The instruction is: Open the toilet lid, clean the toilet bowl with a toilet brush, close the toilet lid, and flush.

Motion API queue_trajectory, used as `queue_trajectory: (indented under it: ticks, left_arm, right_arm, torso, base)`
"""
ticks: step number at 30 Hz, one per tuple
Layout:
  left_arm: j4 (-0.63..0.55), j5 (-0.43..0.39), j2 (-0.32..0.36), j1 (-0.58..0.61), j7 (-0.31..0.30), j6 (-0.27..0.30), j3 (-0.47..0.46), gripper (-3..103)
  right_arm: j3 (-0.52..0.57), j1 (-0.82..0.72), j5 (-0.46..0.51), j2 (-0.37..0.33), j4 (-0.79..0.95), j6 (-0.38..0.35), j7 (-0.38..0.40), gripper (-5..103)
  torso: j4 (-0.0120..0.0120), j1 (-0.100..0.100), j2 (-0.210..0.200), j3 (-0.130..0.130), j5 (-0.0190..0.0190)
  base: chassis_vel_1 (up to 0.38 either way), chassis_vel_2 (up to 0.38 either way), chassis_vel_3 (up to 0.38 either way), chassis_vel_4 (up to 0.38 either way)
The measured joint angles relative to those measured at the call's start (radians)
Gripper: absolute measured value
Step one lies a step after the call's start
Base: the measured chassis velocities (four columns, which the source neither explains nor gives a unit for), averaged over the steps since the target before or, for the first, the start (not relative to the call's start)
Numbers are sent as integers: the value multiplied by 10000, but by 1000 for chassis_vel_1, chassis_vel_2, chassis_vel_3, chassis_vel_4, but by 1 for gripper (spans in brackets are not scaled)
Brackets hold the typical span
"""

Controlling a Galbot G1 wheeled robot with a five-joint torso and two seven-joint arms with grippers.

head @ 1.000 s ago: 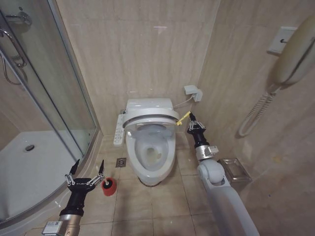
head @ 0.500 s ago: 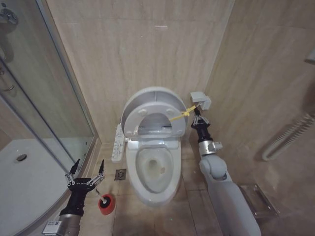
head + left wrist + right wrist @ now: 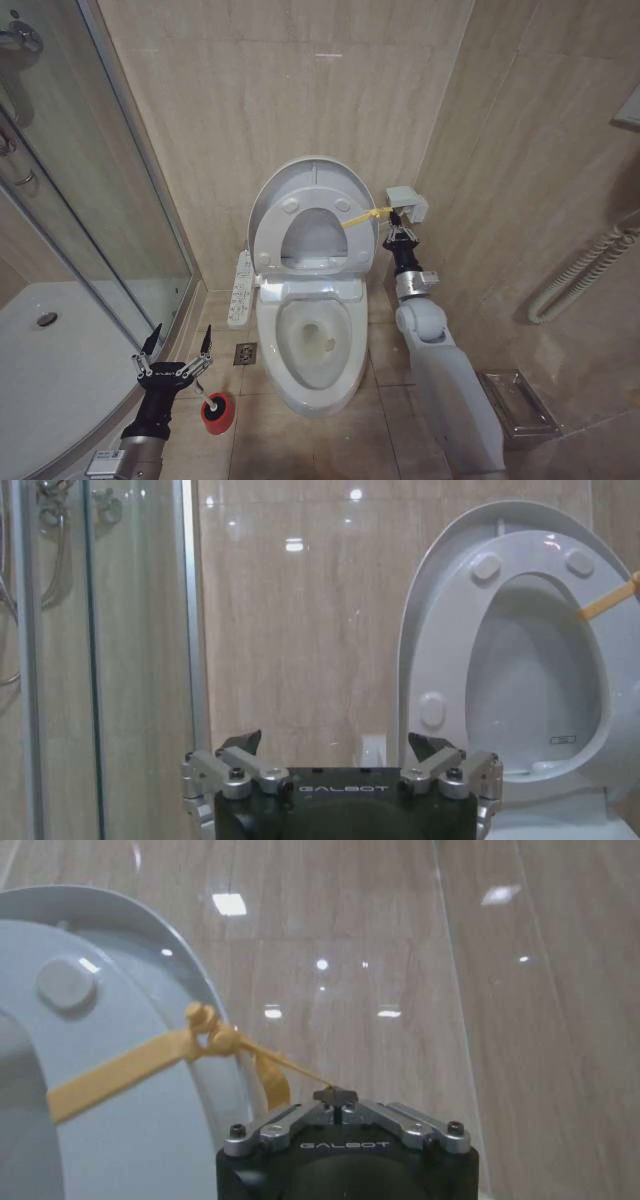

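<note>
Beige glossy wall tiles close in a narrow bathroom, with a curved glass shower enclosure (image 3: pixel 90 200) on the far left. Low beside it I hold my left gripper (image 3: pixel 176 350) idle above the floor, its dark metal jaws spread wide and empty. Just beside it on the floor tiles stands the toilet brush (image 3: pixel 216 411), its thin white handle rising from a short red cylindrical holder, within easy reach for the scrubbing step.

At centre, the toilet bowl (image 3: pixel 318 345) is a white ceramic oval with a brownish stain inside, now exposed. Behind it the toilet lid (image 3: pixel 268 205), smooth glossy white plastic, stands raised near the wall together with the ring seat (image 3: pixel 318 238), whose round bumpers face me. A yellow strap (image 3: pixel 362 217) is tied around the seat's right side as a pull handle. My right gripper (image 3: pixel 396 222) pinches the strap's free end with closed jaws, which I judge is keeping lid and seat upright.
</note>
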Motion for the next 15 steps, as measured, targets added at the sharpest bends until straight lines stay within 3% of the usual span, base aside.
queue_trajectory:
  ticks: [15]
  left_arm:
    - [0,0,0,0,0,0,0,99]
  right_arm:
    - [-60,1441,-414,214,-2029,379,33,0]
  torso:
    - [-3,2,-2,1,0]
  base:
    - [0,0,0,0]
